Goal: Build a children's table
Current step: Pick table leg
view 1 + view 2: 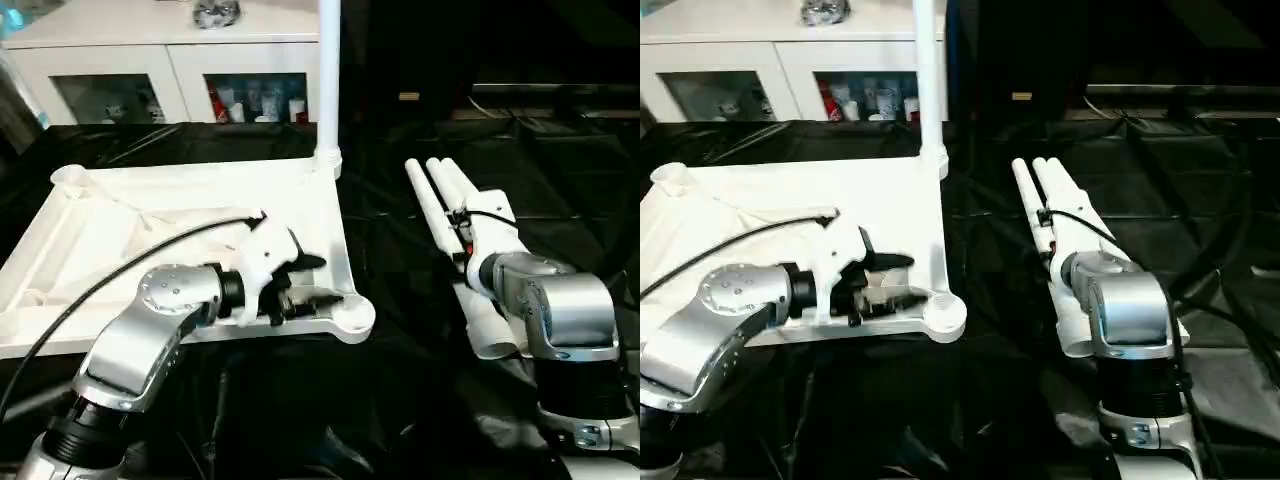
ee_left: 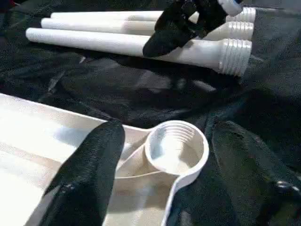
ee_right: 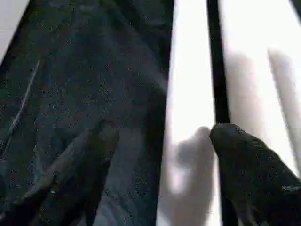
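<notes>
Both grippers stand with fingers spread, holding nothing: the left gripper hovers at the near corner socket of the upturned table top, and the right gripper hangs just above the loose legs lying beside that top on the black cloth. One leg already stands upright in the far corner. I'd centre the right fingers across a single tube before closing, so the neighbours don't roll.

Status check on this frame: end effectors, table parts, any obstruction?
Left end effector open, straddling near corner socket of upturned table top. Right end effector open over loose legs. One leg upright in far corner. Nothing blocking.
</notes>
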Motion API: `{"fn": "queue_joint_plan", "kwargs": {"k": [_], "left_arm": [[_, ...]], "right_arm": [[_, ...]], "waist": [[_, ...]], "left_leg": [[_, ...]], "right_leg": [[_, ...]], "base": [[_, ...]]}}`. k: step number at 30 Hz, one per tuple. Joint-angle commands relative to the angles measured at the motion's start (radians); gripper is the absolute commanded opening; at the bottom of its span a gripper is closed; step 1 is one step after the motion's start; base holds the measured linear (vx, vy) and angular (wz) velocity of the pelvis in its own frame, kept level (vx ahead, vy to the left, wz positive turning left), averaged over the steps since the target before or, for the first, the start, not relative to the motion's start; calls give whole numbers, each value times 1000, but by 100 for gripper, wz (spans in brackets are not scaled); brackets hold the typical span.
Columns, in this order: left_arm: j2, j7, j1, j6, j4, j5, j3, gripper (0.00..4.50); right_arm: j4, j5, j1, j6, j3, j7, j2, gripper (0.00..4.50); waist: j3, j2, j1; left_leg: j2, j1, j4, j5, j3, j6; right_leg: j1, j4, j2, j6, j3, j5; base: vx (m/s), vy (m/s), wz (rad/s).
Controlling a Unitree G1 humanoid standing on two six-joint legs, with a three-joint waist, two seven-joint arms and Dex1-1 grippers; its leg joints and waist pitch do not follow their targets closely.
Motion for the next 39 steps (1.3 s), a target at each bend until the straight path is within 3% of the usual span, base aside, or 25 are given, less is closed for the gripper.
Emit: {"fn": "queue_joint_plan", "kwargs": {"k": [1,12,26,34,39], "left_arm": [[16,-2,3,7,-22,0,-7,371],[38,-2,3,17,-31,0,-26,445],[56,-5,3,20,-38,-3,-36,445],[52,-4,-15,14,-24,-2,-44,450],[51,-5,-22,18,-18,-7,-47,450]], "right_arm": [[-8,6,4,31,-8,-4,0,380],[7,1,3,64,-5,-37,-8,380],[2,64,0,171,-41,-12,46,380],[26,57,4,141,2,-23,30,311],[45,59,-5,137,-10,-32,32,257]], "waist": [[-69,-6,3],[-69,-5,3],[-69,-3,4],[-69,-3,4],[-69,-7,5]], "left_leg": [[11,12,-61,-141,-4,-34],[9,12,-61,-153,-5,-47],[9,14,-61,-178,-6,-56],[8,14,-61,-183,-6,-62],[7,13,-60,-175,-5,-57]], "right_leg": [[53,-73,-55,-115,55,-207],[53,-75,-54,-107,55,-215],[50,-77,-54,-100,56,-253],[49,-78,-54,-88,56,-268],[49,-78,-54,-91,56,-274]], "base": [[0,0,0],[0,0,0],[0,0,0],[0,0,0],[0,0,0]]}}
